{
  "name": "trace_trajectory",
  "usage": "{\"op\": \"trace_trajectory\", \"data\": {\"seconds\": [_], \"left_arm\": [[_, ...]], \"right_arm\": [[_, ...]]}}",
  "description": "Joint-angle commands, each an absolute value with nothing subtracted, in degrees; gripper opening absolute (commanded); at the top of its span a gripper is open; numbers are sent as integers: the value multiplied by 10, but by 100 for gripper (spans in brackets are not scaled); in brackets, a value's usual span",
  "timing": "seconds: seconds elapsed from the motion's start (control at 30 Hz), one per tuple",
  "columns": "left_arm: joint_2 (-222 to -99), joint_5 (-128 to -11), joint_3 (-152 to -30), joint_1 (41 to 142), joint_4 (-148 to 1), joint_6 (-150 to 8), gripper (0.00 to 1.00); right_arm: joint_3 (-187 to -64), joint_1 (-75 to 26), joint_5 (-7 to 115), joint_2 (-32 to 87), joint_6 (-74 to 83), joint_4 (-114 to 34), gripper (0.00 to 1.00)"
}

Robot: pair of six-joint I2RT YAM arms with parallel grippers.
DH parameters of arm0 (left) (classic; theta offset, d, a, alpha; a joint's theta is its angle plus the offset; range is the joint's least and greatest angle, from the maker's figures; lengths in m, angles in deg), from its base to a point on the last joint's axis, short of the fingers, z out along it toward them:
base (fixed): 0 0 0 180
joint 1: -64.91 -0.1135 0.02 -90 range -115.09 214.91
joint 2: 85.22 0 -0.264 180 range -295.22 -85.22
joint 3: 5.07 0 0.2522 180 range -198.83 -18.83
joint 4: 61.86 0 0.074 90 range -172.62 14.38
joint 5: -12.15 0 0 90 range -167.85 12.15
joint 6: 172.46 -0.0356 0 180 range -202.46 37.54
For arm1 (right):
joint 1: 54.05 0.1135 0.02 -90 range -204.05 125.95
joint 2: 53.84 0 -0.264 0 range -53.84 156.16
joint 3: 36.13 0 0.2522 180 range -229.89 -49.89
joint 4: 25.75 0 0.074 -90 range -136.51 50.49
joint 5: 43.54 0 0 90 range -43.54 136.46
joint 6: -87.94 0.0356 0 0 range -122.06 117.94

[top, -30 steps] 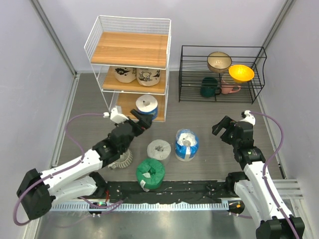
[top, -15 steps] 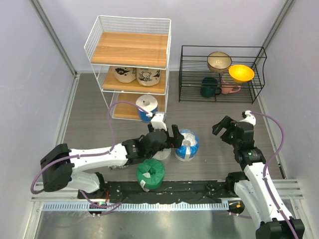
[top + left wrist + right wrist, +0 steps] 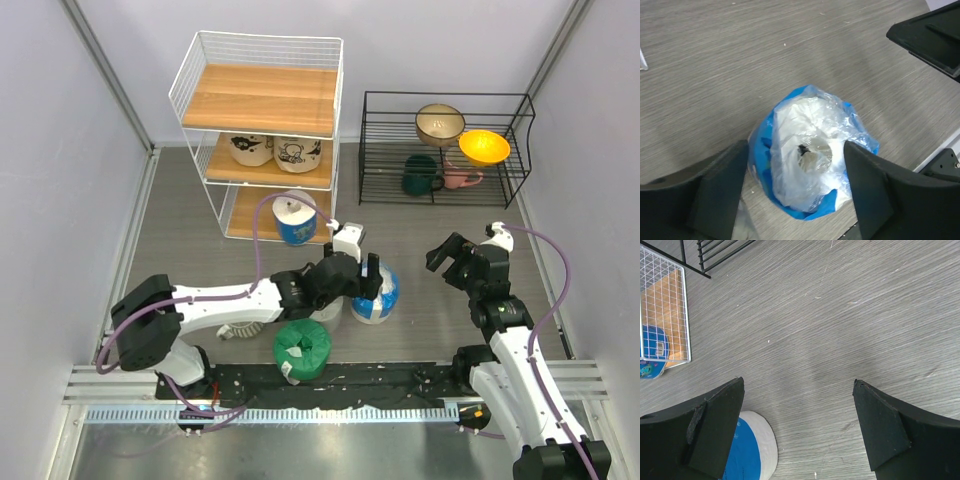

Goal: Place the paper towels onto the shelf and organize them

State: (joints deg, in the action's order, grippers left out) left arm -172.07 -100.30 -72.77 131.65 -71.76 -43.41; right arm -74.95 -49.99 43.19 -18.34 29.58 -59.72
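The left arm reaches across the desk [image 3: 190, 250], and its left end effector [image 3: 368, 278] hangs right over the blue-white roll [image 3: 377, 293]. From its wrist camera the left end effector [image 3: 796, 148] stands spread wide with the roll [image 3: 810, 160] upright beyond its two dark fingertips [image 3: 722, 187], not yet between them. The crinkled wrapper lies beyond both fingers, and the roll is not visibly squeezed.

Just beside that roll, partly hidden by the arm, stands the grey roll [image 3: 318, 300]. The green roll [image 3: 302, 345] sits nearer the arm bases.

The right end effector [image 3: 455, 255] hovers off to the right, well apart from the rolls. Its wrist view shows the right end effector [image 3: 799, 385] spread apart over bare desk with nothing between its fingers.

On the shelf [image 3: 262, 100], the top board is bare. The two white rolls [image 3: 250, 150] with black prints stand side by side on the middle board, and the white-blue roll [image 3: 294, 218] stands on the bottom board. The black wire rack [image 3: 445, 150] stands to its right.
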Motion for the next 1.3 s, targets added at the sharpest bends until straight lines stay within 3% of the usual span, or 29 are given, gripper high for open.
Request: {"op": "trace_trajectory", "data": {"seconds": [0.0,0.7,0.9,1.27], "left_arm": [[-1740,-984,-780,1319,-754,-473,73],[-1805,-928,-836,1319,-863,-518,62],[-1849,-922,-868,1319,-880,-522,51],[-1851,-909,-874,1318,-877,-528,22]], "right_arm": [[-753,-497,433,-188,295,-585,96],[-749,-497,434,-186,296,-581,96],[-751,-497,434,-187,295,-585,96],[-752,-497,434,-185,295,-585,96]]}}
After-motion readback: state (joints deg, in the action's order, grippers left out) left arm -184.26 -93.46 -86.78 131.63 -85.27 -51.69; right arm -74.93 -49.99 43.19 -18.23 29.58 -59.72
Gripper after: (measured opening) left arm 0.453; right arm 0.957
